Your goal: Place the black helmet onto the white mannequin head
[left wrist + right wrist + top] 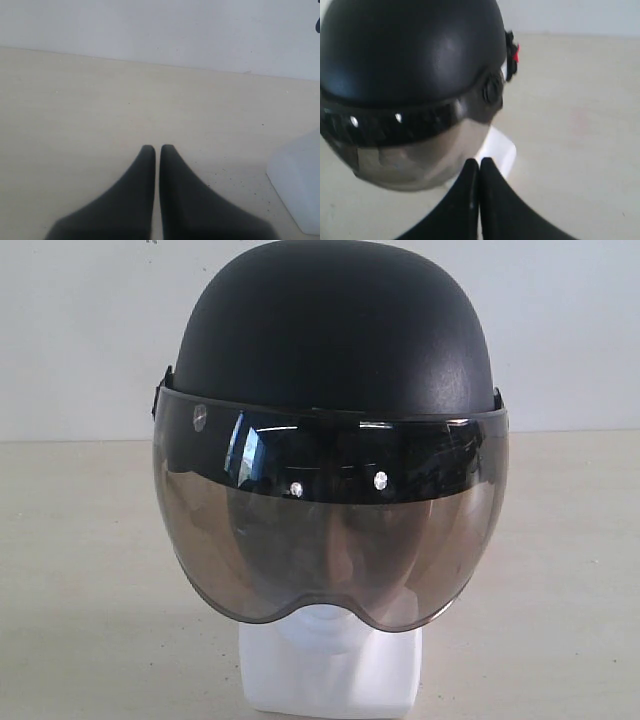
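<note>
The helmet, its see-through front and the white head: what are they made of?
The black helmet looks like hard plastic: matte, finely grained, dull sheen. Its visor seems glossy tinted plastic: see-through, with sharp reflections. The white mannequin head is smooth, maybe plastic.

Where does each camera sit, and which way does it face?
Exterior: low, facing the helmet's visor head-on, helmet on the head; no robot part.
Left wrist: behind the shut left gripper, facing table and wall.
Right wrist: behind the shut right gripper, facing the helmet's side.
Shared: exterior and right wrist show the helmet.
</note>
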Robot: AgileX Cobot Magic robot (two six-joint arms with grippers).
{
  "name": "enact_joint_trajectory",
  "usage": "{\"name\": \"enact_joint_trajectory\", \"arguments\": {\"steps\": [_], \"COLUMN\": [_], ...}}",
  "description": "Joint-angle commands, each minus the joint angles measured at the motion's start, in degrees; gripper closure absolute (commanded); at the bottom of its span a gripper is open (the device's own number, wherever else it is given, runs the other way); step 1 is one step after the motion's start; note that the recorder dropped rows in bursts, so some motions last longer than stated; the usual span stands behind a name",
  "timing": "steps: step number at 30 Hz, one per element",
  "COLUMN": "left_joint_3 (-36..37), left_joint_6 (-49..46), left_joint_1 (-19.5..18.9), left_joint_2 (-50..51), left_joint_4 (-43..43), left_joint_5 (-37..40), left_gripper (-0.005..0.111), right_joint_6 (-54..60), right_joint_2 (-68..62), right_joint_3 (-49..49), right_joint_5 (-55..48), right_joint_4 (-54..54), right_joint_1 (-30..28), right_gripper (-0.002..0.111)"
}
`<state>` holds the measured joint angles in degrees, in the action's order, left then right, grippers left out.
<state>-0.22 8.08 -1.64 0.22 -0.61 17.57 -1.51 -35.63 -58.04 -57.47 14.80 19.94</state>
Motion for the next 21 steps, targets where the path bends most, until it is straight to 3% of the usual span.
{"name": "enact_joint_trajectory", "arguments": {"steps": [1, 11, 21], "left_joint_3": [0.22, 0.22, 0.22], "left_joint_6": [-0.23, -0.23, -0.23], "left_joint_1": [0.21, 0.21, 0.21], "left_joint_2": [-0.22, -0.22, -0.22], "left_joint_4": [0.27, 0.27, 0.27], "left_joint_5": [0.03, 0.03, 0.03], "left_gripper": [0.102, 0.102, 0.102], "right_joint_6": [2.51, 5.03, 12.97], "right_joint_2": [-0.48, 6.17, 19.55], "right_joint_3": [4.93, 20.95, 31.57], "right_joint_5": [16.44, 25.51, 32.46], "right_joint_4": [3.05, 11.37, 9.91], "right_joint_1": [-0.76, -14.87, -20.29], "right_gripper": [0.109, 0.109, 0.109]}}
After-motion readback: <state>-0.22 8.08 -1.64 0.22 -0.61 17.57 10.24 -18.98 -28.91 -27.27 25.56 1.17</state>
